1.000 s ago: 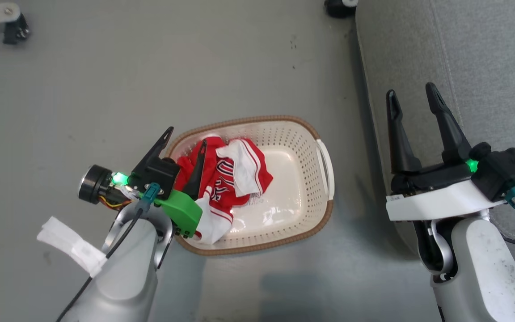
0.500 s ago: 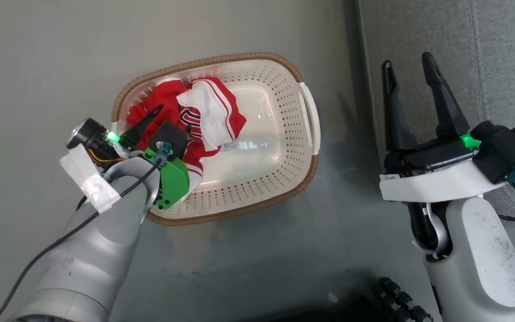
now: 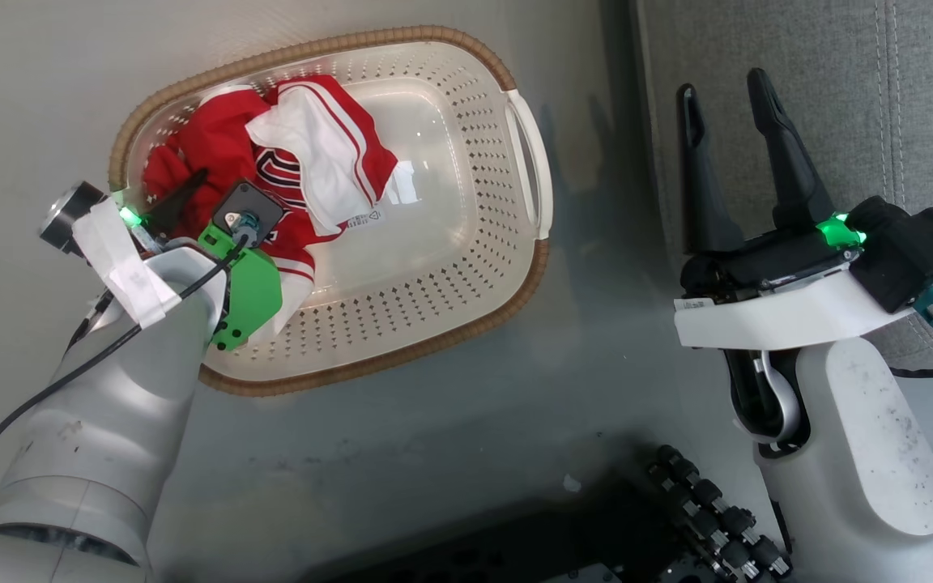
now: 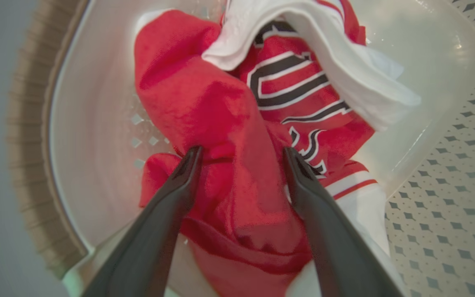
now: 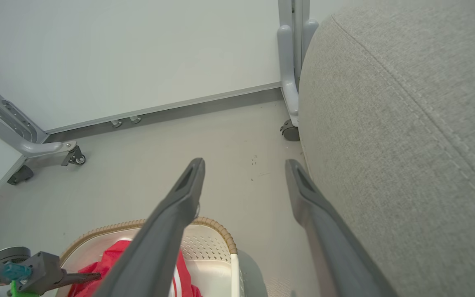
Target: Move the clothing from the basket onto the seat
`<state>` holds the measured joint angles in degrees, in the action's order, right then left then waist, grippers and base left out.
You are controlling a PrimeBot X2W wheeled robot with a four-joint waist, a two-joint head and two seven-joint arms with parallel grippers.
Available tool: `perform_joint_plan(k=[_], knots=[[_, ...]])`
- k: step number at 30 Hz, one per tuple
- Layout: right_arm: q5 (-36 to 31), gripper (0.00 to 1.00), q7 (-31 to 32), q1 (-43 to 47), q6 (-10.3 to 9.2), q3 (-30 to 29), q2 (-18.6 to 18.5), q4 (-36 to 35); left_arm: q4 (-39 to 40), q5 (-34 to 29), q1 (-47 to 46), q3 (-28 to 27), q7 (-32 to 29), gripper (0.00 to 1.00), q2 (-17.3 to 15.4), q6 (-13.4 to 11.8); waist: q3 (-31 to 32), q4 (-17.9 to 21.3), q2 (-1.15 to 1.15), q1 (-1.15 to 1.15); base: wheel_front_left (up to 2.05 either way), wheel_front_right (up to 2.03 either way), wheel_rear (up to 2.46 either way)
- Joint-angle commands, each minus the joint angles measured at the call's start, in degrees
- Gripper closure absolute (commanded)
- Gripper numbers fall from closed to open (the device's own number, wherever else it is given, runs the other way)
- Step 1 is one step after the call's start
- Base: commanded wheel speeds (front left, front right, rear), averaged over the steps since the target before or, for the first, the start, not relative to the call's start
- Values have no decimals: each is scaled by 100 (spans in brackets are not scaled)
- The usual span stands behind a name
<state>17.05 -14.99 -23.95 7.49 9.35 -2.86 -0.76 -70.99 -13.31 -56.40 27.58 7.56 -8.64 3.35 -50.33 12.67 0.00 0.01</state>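
The cream basket (image 3: 369, 366) stands on the grey floor, and the red and white jersey (image 3: 215, 146) lies crumpled in its left half. My left gripper (image 3: 215, 186) reaches down into the basket. In the left wrist view the left gripper (image 4: 241, 154) is open, its two fingers astride a raised red fold of the jersey (image 4: 221, 103) and pressed into the cloth. My right gripper (image 3: 722, 85) hangs open and empty over the left edge of the grey seat (image 3: 839, 81). From the right wrist, the right gripper (image 5: 243, 165) points across the floor beside the seat (image 5: 406, 123).
The basket's right half is bare plastic. Grey frame legs on casters (image 5: 72, 156) (image 5: 289, 132) stand against the far white wall. My dark wheeled base (image 3: 701, 518) shows at the bottom of the head view.
The head camera has tipped, so the whole picture has shifted. My left gripper has gone down from the basket's rim into the basket onto the jersey. The right gripper has gone down too.
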Motion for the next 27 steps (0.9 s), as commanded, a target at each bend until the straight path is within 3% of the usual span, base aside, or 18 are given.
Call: perform_joint_plan(k=[1, 5, 6, 7, 8, 15, 27], knots=[[39, 0, -25, -84, 0, 10, -5, -21, -51, -8, -134, 16, -57, 0, -84, -75, -104, 82, 0, -1, 0, 0, 0], [81, 0, -26, -106, 0, 32, -5, -48, -117, -4, -214, 71, -228, 0, -107, -122, -165, 110, 0, -1, 0, 0, 0], [91, 0, -27, -108, 0, 35, -6, -53, -143, 13, -226, 70, -318, 20, -111, -131, -174, 114, 0, -1, 0, 0, 0], [96, 0, -27, -111, 0, 35, -8, -54, -159, 13, -225, 88, -359, 71, -112, -133, -182, 119, 0, -1, 0, 0, 0], [104, 0, -27, -113, 0, 37, -7, -53, -168, 32, -234, 93, -374, 100, -106, -123, -185, 122, 0, -1, 0, 0, 0], [79, 0, -28, -97, 0, -15, -7, -18, -200, 83, -339, 174, -380, 100, -65, -135, -109, 78, 0, -1, 0, 0, 0], [-71, 0, -28, 135, 0, -157, -9, 72, -101, 658, -8, -89, 455, 100, 249, 1, 527, -189, 0, -1, 0, 0, 0]])
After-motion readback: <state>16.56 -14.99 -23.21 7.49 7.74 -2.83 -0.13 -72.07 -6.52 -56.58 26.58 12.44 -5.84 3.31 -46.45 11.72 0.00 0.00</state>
